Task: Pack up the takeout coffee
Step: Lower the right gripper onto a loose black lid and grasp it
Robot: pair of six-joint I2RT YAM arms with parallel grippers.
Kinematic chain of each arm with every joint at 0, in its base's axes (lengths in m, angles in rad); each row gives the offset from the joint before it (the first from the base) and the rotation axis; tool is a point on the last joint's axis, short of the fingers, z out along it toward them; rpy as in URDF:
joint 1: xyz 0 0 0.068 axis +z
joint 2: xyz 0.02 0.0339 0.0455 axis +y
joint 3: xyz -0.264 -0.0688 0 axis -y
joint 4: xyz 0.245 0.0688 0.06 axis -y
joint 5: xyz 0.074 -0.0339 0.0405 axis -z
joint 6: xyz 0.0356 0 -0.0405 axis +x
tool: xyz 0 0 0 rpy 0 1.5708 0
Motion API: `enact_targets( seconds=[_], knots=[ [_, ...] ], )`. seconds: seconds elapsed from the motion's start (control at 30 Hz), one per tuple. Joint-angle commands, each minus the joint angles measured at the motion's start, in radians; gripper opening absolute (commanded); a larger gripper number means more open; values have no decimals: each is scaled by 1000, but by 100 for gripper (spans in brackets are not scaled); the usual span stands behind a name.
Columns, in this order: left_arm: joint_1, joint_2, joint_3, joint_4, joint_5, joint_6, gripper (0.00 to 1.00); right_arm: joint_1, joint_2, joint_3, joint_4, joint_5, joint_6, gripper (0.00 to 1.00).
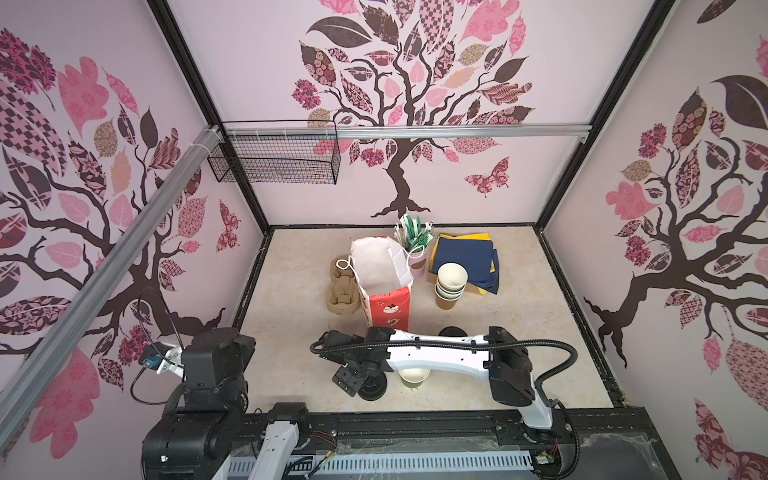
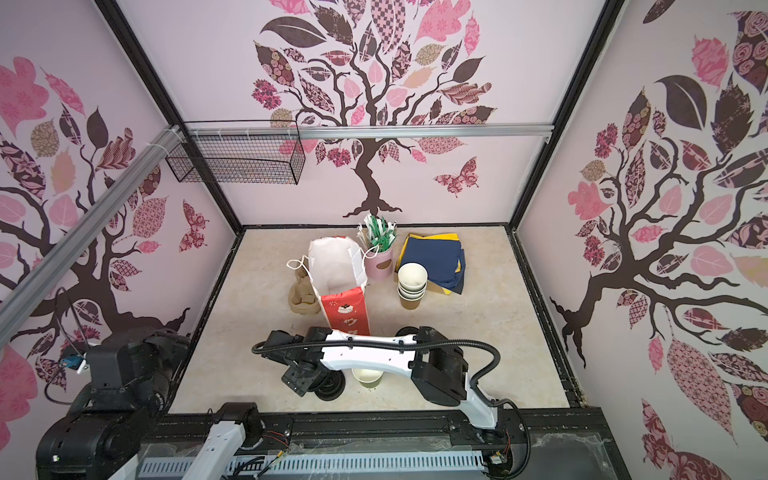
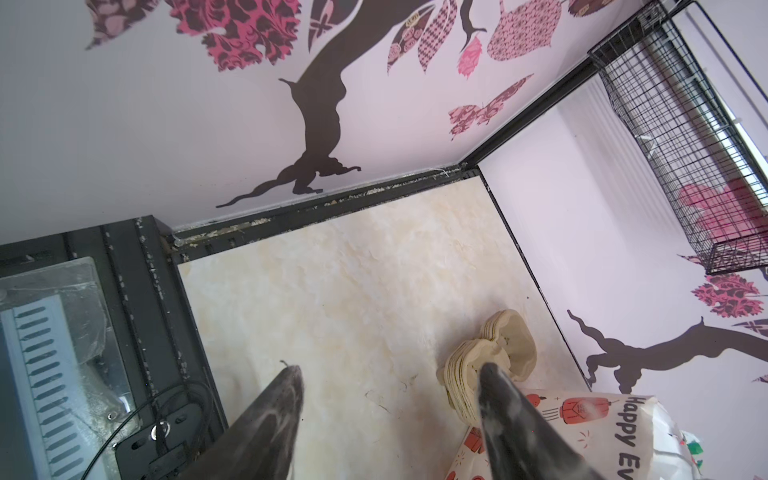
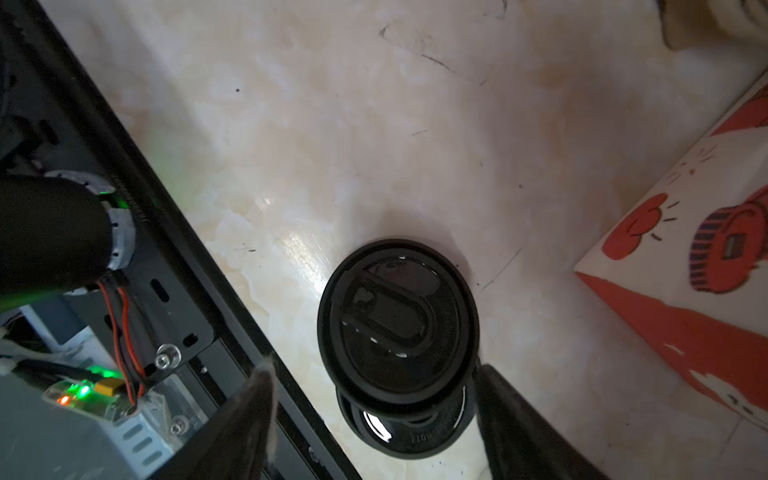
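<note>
The right gripper (image 4: 374,370) hung low over two black lids (image 4: 397,316) that overlapped on the marbled table (image 4: 374,124). Its jaws were spread wide to either side of the lower lid and clasped nothing. In both top views that spot lay in the lower middle of the frame, just left of a lidless paper cup (image 1: 413,376) half hidden under the right arm (image 1: 440,353). The red-and-white bag (image 1: 384,291) stood at centre frame, with a stack of cups (image 1: 451,282) to its right. The left gripper (image 3: 390,368) was likewise empty — fingers well apart, only bare table between them.
</note>
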Motion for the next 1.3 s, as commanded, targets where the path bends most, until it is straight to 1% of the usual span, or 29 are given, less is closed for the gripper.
enact_targets(
  seconds=[0.0, 0.1, 0.3, 0.57, 0.8, 1.07, 1.17, 1.27],
  knots=[
    [6, -9, 22, -59, -25, -7, 69, 4, 97, 86, -100, 62, 47, 84],
    [4, -22, 5, -53, -1, -21, 69, 4, 153, 149, -146, 79, 71, 86],
    [4, -21, -10, -32, 36, -13, 68, 4, 186, 173, -165, 128, 96, 88],
    [5, -16, -13, -18, 58, -10, 67, 4, 240, 245, -192, 97, 98, 87],
    [5, -13, -26, -7, 67, -5, 67, 4, 256, 256, -227, 101, 123, 87],
    [5, -13, -41, 7, 82, -6, 67, 2, 260, 256, -228, 83, 138, 82],
    [4, -14, -41, 6, 80, -4, 67, 3, 259, 252, -224, 70, 141, 78],
    [5, -12, -43, 10, 77, -4, 67, 2, 254, 248, -221, 68, 144, 77]
  ],
)
